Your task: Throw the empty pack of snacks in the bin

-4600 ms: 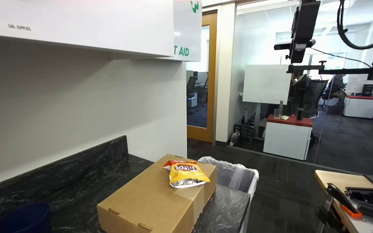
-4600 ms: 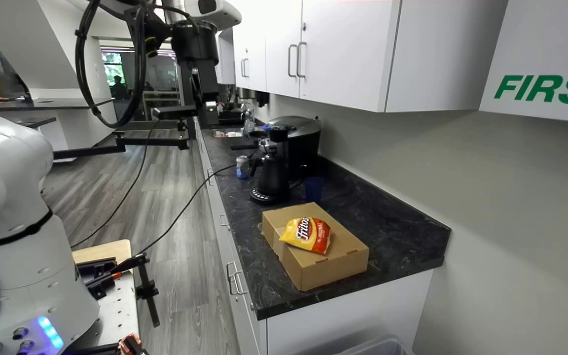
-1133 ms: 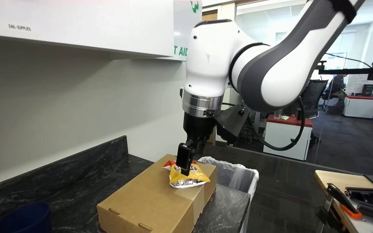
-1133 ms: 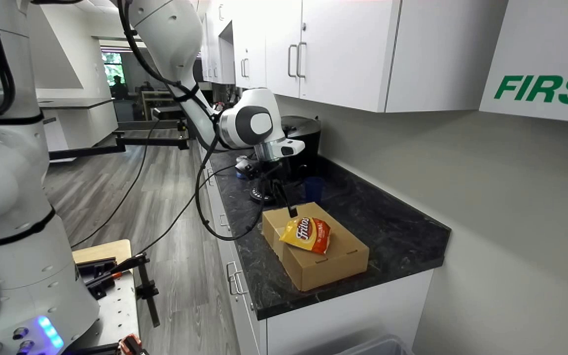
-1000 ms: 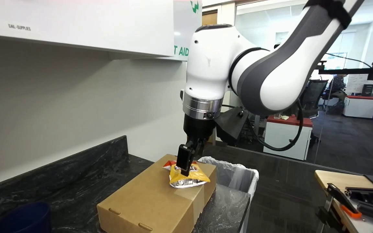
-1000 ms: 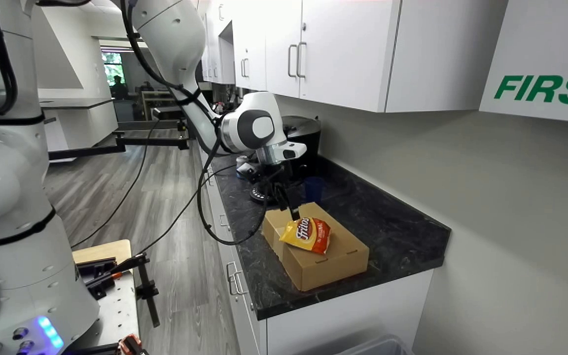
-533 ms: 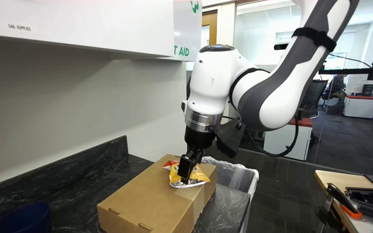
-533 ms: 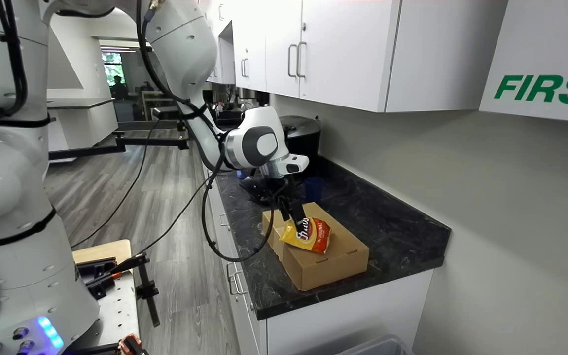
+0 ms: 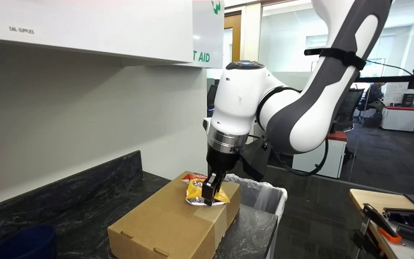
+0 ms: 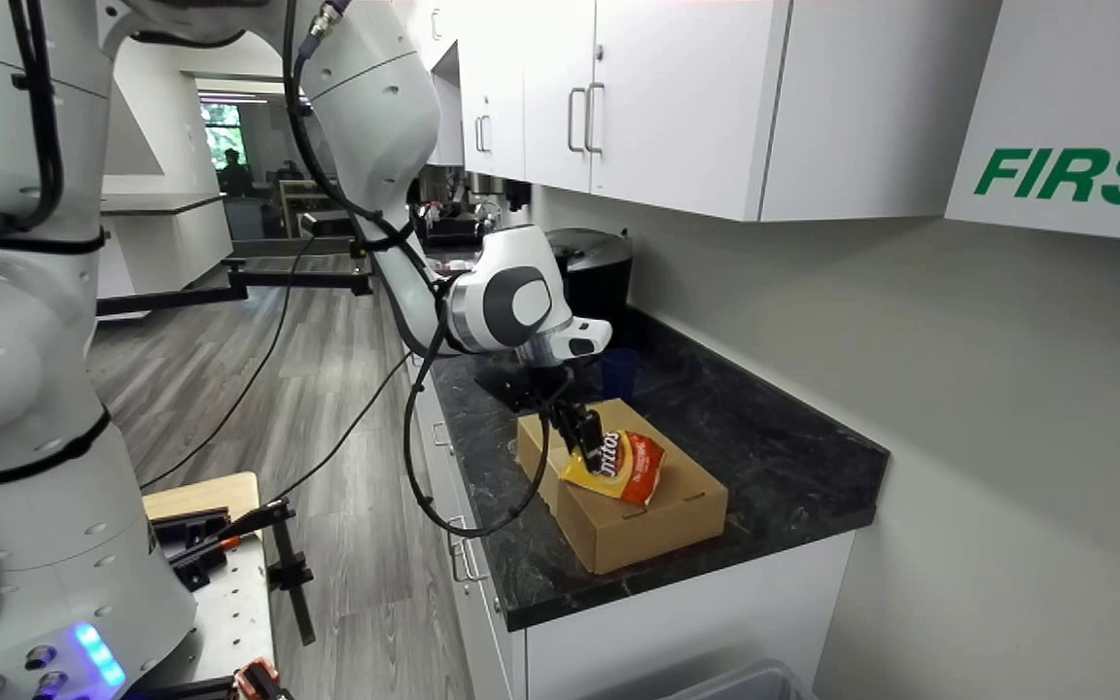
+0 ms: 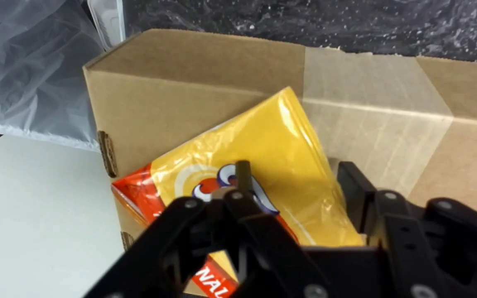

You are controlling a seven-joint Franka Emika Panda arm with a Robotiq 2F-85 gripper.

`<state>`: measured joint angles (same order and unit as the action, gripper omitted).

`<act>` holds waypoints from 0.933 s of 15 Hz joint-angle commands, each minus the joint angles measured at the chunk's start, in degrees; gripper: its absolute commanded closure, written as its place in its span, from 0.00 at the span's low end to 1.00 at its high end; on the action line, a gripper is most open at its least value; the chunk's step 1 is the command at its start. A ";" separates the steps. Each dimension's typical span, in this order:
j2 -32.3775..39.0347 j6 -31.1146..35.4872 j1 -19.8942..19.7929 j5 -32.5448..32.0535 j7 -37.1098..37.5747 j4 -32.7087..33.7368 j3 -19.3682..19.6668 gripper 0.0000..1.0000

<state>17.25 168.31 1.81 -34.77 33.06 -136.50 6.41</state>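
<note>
The yellow and red-orange snack pack [image 9: 193, 191] lies on top of the brown cardboard box [image 9: 164, 219]. It also shows in an exterior view [image 10: 640, 476] and in the wrist view [image 11: 275, 136]. My gripper [image 9: 208, 201] points down at the pack. In the wrist view my gripper [image 11: 295, 165] is open: one finger is over the printed middle of the pack, the other is at its edge beside the box's tape. Part of the pack is hidden under the fingers. The bin [image 9: 280, 192], with its translucent liner, stands past the box; its liner [image 11: 35, 82] shows in the wrist view.
The box [image 10: 657, 535] sits on a dark counter [image 10: 764, 428] near its end. White cupboards [image 10: 677, 107] hang above along the wall. A blue cup [image 9: 27, 241] stands on the counter. A bench [image 9: 376, 201] with black clamps is at the side.
The arm has come in over the box and lowered to the pack. In the last half second the pack has slid slightly across the box top.
</note>
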 commanded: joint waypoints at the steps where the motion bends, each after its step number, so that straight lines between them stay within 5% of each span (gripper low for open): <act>1: -0.48 0.56 2.08 -3.37 3.52 -0.46 2.82 0.74; 5: -5.79 -3.12 4.85 -2.02 4.91 -1.71 0.62 0.96; 14: -8.72 -7.43 10.27 -4.44 10.01 0.06 1.18 0.95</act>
<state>10.15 163.87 10.36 -35.66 38.64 -136.39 6.33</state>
